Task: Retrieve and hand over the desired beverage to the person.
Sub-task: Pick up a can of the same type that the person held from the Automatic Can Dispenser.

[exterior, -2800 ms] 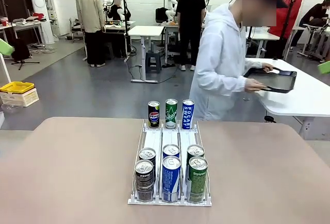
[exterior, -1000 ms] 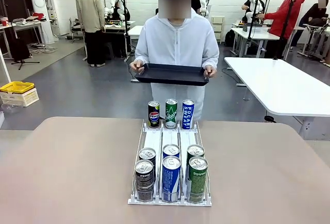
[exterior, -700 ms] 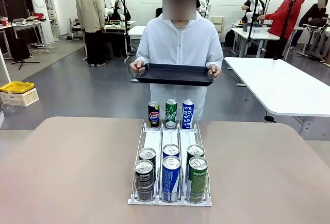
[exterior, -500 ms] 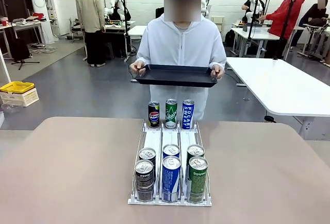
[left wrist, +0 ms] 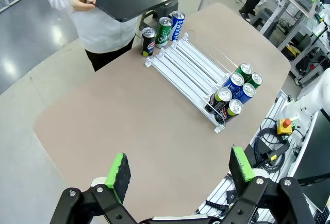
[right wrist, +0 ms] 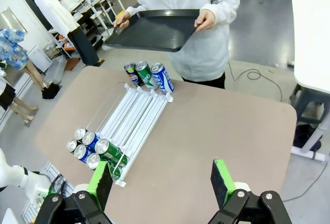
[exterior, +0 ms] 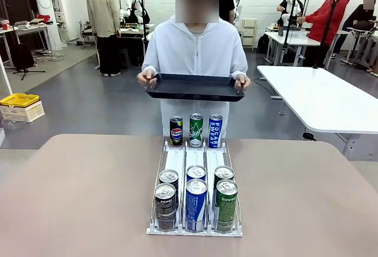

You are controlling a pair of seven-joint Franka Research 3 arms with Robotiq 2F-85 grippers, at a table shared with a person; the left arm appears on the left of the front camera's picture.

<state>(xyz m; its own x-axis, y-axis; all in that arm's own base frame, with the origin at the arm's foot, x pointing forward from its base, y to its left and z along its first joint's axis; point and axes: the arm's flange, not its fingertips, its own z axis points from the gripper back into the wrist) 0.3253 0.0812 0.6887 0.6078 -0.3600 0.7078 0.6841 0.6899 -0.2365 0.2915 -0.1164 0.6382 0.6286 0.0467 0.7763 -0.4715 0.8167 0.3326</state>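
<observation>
**Matt table, glossy cans**

The table (exterior: 82, 198) has a smooth, matt tan top with no grain. The rack (exterior: 175, 161) looks like clear and white plastic, with thin shiny wire at its near end. The cans (exterior: 195, 205) are glossy printed metal with bare silvery lids. The tray (exterior: 195, 87) is smooth black plastic with a dull sheen. The person (exterior: 195, 44) wears a jacket (exterior: 171, 56) of soft, matt white cloth. The grey floor (exterior: 88, 106) is lightly reflective. The left gripper (left wrist: 179, 171) has dull black pads on green backings (left wrist: 118, 172).
</observation>
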